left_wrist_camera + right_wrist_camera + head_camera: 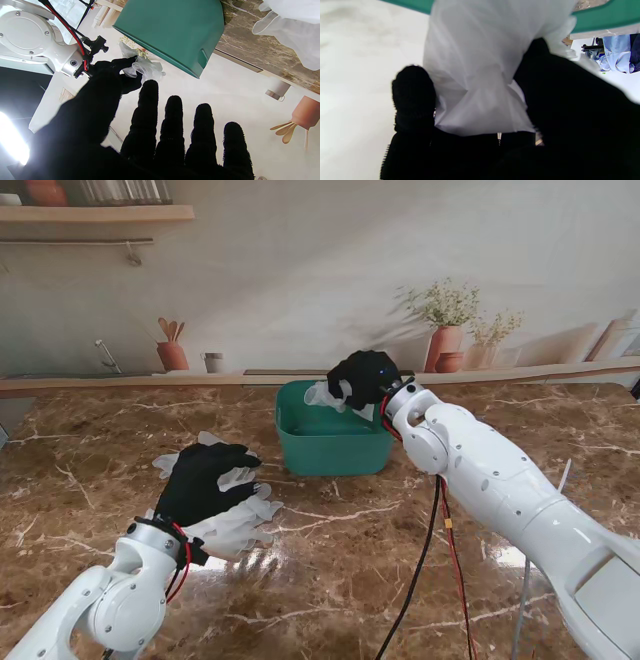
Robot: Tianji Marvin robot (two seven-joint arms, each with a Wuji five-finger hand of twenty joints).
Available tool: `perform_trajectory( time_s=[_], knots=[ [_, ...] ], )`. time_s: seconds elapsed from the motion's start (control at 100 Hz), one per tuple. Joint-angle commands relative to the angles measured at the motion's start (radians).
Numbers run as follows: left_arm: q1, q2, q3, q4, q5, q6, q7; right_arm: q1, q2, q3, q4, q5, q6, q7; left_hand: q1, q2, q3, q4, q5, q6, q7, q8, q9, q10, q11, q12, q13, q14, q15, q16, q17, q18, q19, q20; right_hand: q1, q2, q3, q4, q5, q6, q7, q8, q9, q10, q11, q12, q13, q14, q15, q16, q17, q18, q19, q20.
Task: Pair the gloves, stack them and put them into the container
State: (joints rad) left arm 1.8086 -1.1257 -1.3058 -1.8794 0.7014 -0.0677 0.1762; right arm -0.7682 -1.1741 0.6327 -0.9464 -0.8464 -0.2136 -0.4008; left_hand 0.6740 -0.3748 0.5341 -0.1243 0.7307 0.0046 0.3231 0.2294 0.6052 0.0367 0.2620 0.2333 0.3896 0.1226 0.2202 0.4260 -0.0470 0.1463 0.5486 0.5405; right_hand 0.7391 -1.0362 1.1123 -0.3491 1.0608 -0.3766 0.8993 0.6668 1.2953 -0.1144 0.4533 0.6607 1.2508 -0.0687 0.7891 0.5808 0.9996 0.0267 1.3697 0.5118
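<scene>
A green container stands mid-table toward the far side. Over its far right rim my right hand, in a black glove, is shut on a thin translucent white glove that hangs into the container; the right wrist view shows that glove bunched between the black fingers, and the left wrist view shows it too. My left hand is held open, fingers spread, above a pile of white gloves on the table to the left. The left wrist view shows those fingers spread and the container.
The brown marble table runs to a wall ledge at the far side. Red and black cables hang from my right arm over the table nearer to me. A printed backdrop with vases and a shelf covers the wall.
</scene>
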Motion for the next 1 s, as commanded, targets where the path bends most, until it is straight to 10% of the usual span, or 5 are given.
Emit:
perform_trajectory(
  time_s=[0.0,0.16,0.24,0.35,0.99],
  knots=[
    [0.003,0.001,0.001,-0.002,0.002,0.004,-0.002,0.03,-0.021,-0.029,0.055,0.019,0.008,0.008,0.012,0.04,-0.019,0.021,0.0,-0.016,-0.003,-0.003,0.008,-0.024,-0.018,-0.008,0.023,-0.051,-0.032,-0.008,-0.017,-0.006,-0.023,0.015,0.006,0.033,0.042,0.052,-0.019,-0.019,0.021,0.004,0.008,-0.049,0.02,0.026,0.023,-0.026,-0.002,0.018,-0.016,-0.018,0.012,-0.006],
    [0.003,0.001,0.002,0.0,0.003,0.004,0.002,0.062,-0.025,-0.075,0.087,0.064,0.016,0.11,0.012,0.04,-0.019,0.021,-0.005,-0.017,-0.005,-0.003,0.007,-0.024,-0.018,-0.008,0.022,-0.051,-0.032,-0.009,-0.018,-0.005,-0.025,0.015,-0.075,0.046,0.051,0.047,-0.157,0.039,-0.1,-0.183,-0.145,-0.034,-0.109,-0.008,-0.107,-0.014,-0.202,0.048,-0.175,0.008,-0.098,0.012],
    [0.004,0.001,0.001,-0.001,0.005,0.008,0.0,0.072,-0.018,-0.085,0.089,0.074,0.013,0.161,0.012,0.039,-0.018,0.022,-0.012,-0.012,-0.009,-0.005,0.003,-0.023,-0.02,-0.009,0.016,-0.05,-0.035,-0.01,-0.021,-0.003,-0.031,0.013,-0.18,0.053,0.097,0.172,-0.201,0.094,-0.374,-0.111,-0.285,-0.017,-0.135,-0.184,-0.184,-0.022,-0.316,0.027,-0.261,0.015,-0.173,0.05],
    [0.005,0.002,-0.001,-0.003,0.007,0.009,-0.003,0.065,-0.011,-0.07,0.076,0.087,0.012,0.199,0.013,0.039,-0.015,0.022,-0.011,-0.014,-0.008,-0.005,0.003,-0.023,-0.02,-0.009,0.016,-0.052,-0.036,-0.01,-0.02,-0.003,-0.037,0.011,-0.278,0.029,0.082,0.174,-0.286,0.114,-0.494,-0.154,-0.375,-0.005,-0.174,-0.226,-0.264,-0.003,-0.349,-0.006,-0.334,0.031,-0.205,0.07],
    [-0.004,0.003,-0.008,0.002,0.012,-0.008,-0.004,-0.173,0.088,0.254,-0.286,-0.053,0.019,0.374,0.014,0.041,-0.018,0.022,-0.01,-0.014,-0.006,-0.004,0.002,-0.018,-0.021,-0.01,0.013,-0.049,-0.039,-0.012,-0.017,-0.008,-0.048,0.02,-0.51,0.18,-0.054,0.178,-0.452,0.144,-0.632,-0.267,-0.557,0.016,-0.269,-0.352,-0.467,0.041,-0.533,-0.117,-0.561,0.05,-0.484,0.09]
  ],
)
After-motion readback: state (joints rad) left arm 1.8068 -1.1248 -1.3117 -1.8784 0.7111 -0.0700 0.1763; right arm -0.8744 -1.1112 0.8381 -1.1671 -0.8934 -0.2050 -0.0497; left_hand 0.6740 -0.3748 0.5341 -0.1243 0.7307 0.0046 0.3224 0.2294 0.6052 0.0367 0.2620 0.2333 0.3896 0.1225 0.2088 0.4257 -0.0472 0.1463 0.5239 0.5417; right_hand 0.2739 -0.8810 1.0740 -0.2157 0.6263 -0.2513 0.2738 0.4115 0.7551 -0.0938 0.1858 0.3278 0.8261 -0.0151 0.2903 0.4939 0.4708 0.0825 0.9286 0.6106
